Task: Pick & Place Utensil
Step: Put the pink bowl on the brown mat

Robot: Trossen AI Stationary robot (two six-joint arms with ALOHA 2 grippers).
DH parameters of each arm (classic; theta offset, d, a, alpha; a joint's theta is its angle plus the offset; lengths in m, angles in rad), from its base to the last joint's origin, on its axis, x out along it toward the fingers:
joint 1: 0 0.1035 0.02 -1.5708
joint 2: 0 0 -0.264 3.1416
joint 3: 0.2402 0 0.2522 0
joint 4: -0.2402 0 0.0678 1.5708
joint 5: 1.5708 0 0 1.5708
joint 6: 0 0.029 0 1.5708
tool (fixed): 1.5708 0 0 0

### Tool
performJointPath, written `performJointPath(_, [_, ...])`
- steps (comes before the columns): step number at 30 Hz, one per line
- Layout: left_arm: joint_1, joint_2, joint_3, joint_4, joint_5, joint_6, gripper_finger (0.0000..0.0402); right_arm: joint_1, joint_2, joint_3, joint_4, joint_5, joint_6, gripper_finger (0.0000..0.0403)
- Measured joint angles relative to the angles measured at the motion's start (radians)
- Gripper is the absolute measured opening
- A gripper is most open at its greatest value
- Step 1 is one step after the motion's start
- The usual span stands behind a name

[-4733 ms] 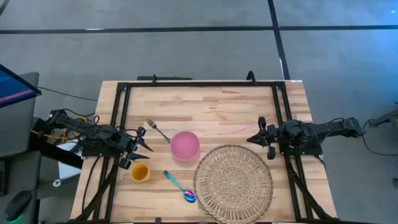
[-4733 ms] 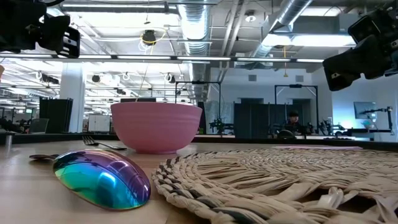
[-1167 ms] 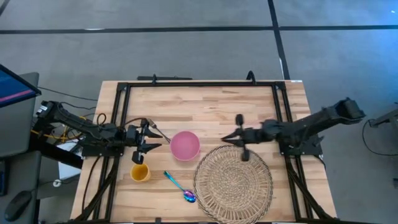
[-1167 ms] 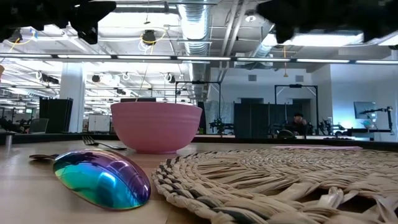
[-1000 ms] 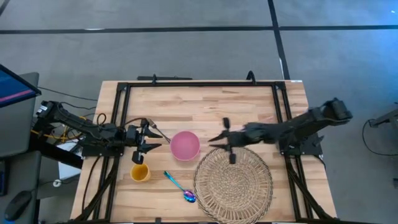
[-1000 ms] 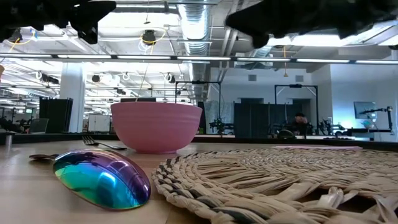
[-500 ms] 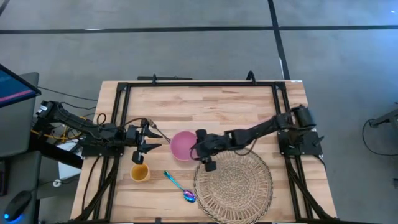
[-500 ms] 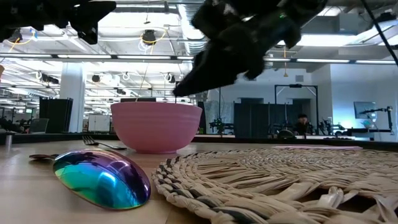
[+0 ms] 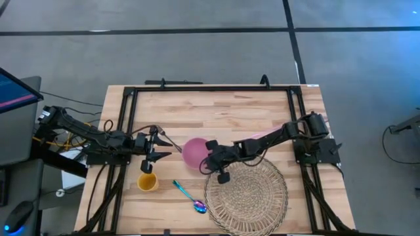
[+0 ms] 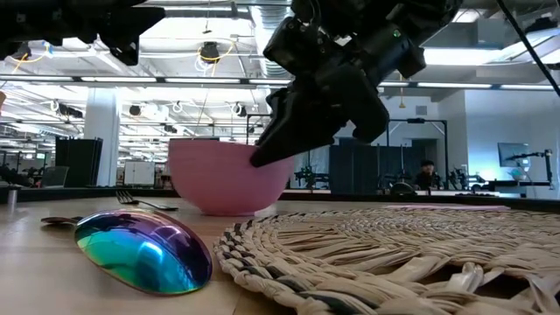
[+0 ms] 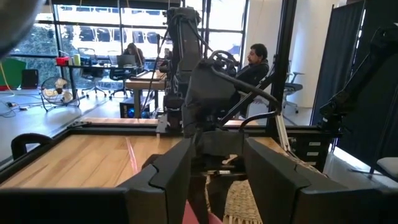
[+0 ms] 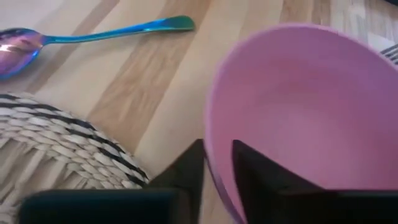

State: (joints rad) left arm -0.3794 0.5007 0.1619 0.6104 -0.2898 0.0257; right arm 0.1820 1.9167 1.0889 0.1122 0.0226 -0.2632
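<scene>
A pink bowl stands left of centre, and its rim fills the right wrist view. My right gripper reaches across to the bowl's right rim and is closing on it. An iridescent spoon lies flat near the front edge. A silver fork lies beyond the bowl's left side. My left gripper hovers open beside the fork and touches nothing; its fingers show spread in its wrist view. My right gripper has the bowl's rim on the side toward the woven mat, with one finger inside the bowl and one outside. It comes slanting down from the table's right. The bowl is tipped a little, its base on the table.
A round woven mat lies right of the spoon, directly under my right arm. A yellow cup stands near my left gripper. A black frame borders the wooden table. A person sits far back in the room.
My right arm has swept from over the mat's far edge toward the table's left, come down and set its fingers over the bowl's rim. The bowl has shifted slightly and tipped.
</scene>
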Motion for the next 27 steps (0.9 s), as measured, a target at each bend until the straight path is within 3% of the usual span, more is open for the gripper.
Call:
performJointPath(4, [0.0,0.0,0.0,0.001,-0.001,0.0,0.015,-0.008,-0.001,0.0,-0.003,0.002,-0.001,0.0009])
performJointPath(14, [0.0,0.0,0.0,0.001,-0.002,0.0,0.015,0.0,-0.001,0.044,-0.057,0.002,-0.003,0.0008])
performJointPath(22, [0.0,0.0,0.0,0.001,-0.002,0.0,0.015,0.03,-0.001,0.19,-0.352,0.006,0.018,0.0005])
performJointPath(27, [0.0,0.0,0.0,0.002,-0.002,-0.004,0.015,0.068,-0.003,0.307,-0.542,0.066,0.07,0.0011])
